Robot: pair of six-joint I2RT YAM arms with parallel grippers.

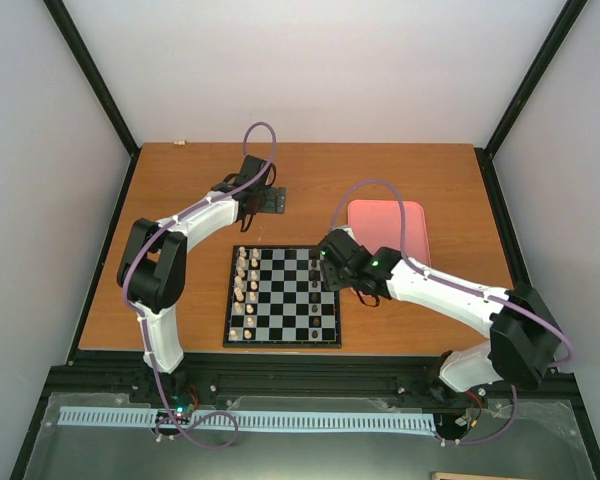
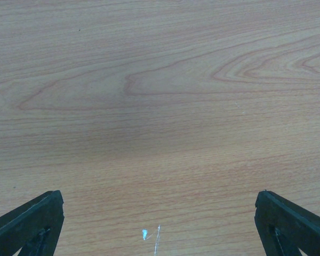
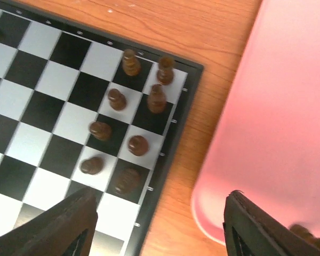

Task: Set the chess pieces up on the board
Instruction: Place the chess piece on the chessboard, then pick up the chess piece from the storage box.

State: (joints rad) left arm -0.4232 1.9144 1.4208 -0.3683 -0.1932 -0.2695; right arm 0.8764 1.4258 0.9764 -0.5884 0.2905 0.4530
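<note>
Seen from above, the board lies at centre frame on a wooden table, dark chess pieces clustered along its right edge beside a pink tray, the right gripper spread apart above them, the left gripper spread wide over wood at upper centre.

No legible text, labels, numbers anywhere (pale marks on board frame blurred).
</note>
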